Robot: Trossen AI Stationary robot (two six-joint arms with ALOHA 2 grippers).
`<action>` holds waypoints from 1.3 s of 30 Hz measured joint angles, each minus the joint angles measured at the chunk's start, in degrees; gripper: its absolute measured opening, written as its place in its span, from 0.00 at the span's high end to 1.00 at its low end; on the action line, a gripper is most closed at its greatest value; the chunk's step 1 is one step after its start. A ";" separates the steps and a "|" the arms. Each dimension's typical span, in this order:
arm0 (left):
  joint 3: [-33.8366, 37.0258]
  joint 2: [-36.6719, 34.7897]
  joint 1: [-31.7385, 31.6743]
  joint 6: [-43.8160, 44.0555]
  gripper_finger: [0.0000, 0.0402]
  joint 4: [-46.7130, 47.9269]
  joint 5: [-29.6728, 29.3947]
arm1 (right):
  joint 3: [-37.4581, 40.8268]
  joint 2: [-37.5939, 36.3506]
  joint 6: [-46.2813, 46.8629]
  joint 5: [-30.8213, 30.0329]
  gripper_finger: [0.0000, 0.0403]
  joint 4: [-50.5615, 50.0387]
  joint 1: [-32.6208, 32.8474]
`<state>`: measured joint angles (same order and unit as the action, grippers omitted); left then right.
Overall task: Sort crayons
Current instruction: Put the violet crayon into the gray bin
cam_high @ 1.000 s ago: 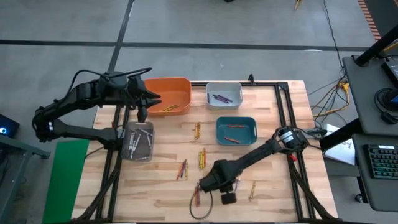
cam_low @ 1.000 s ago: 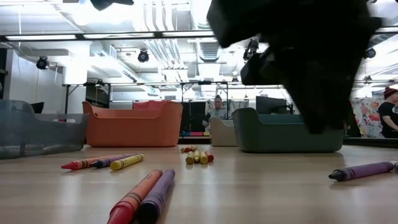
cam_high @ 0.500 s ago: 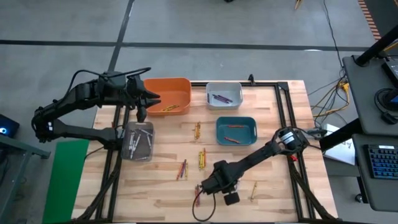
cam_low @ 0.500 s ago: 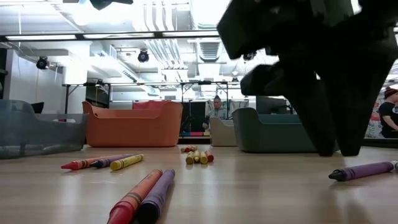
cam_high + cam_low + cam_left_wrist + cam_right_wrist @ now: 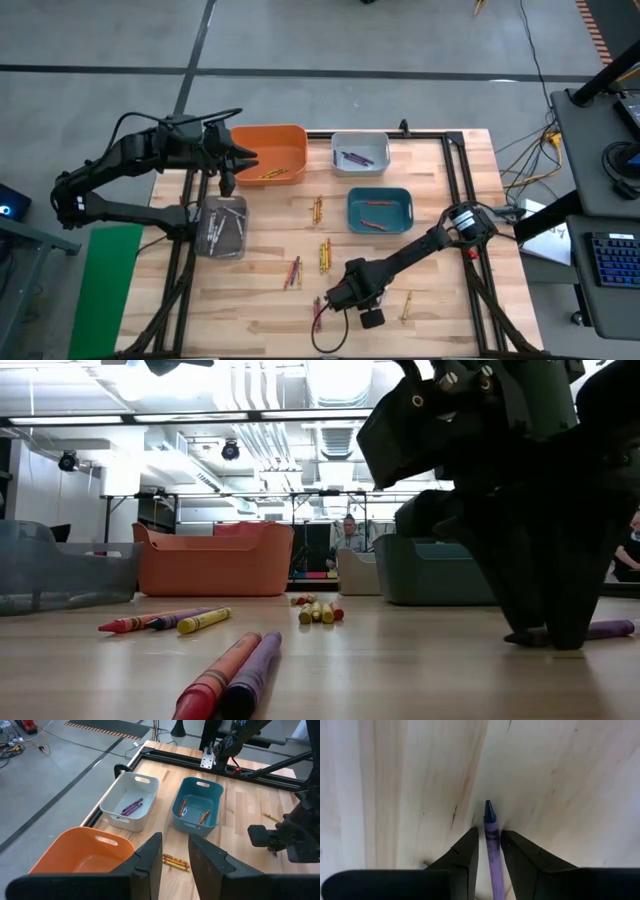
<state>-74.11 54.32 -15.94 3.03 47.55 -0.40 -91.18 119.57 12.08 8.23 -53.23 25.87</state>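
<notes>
My right gripper point(image 5: 338, 298) is low at the table's near middle, its open fingers point(image 5: 472, 845) standing on either side of a purple crayon point(image 5: 492, 845) that lies flat on the wood. In the low view the fingertips point(image 5: 545, 635) reach down to the table and the crayon's end point(image 5: 612, 628) sticks out beside them. My left gripper point(image 5: 230, 165) hangs empty and narrowly open between the orange bin point(image 5: 272, 150) and the dark grey bin point(image 5: 222, 225). Loose crayons lie at mid-table point(image 5: 325, 253). My right gripper's fingers slant down from above, one on each long side of the purple crayon's body point(image 5: 491, 832), just behind its tip. The crayon lies flat on the table between them. Whether the fingers touch it I cannot tell.
A white bin point(image 5: 360, 152) holds purple crayons and a teal bin point(image 5: 380, 210) holds reddish ones. Crayons lie loose on the wood: a yellow-orange pair point(image 5: 318, 208), red ones point(image 5: 293, 270), one yellow point(image 5: 406, 305), and a red-purple pair point(image 5: 230, 675). A black frame borders the table.
My right gripper has come down toward the table. Its fingertips, a second ago above the wood, now stand at the table on both sides of the purple crayon. The crayon has shifted a little.
</notes>
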 joint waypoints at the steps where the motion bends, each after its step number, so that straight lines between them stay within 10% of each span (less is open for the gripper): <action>1: 0.00 0.02 0.00 0.01 0.81 0.00 0.00 | 0.02 0.00 0.00 -0.62 0.80 0.00 0.00; 21: 0.00 0.03 0.00 -1.03 0.81 -1.40 -0.01 | -15.08 -4.05 7.11 -3.48 0.97 -12.61 -6.10; 27: 0.00 0.03 -0.02 -1.03 0.81 -1.58 0.00 | -26.52 -6.21 11.67 -14.40 0.97 -14.31 -16.59; 39: 0.00 0.90 -0.01 7.06 0.81 -3.07 -0.68 | -30.75 -6.93 6.49 -14.21 0.97 -19.63 -45.75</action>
<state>-74.11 55.22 -15.95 10.09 44.49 -1.08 -121.92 112.64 18.57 -5.98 -72.86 -19.88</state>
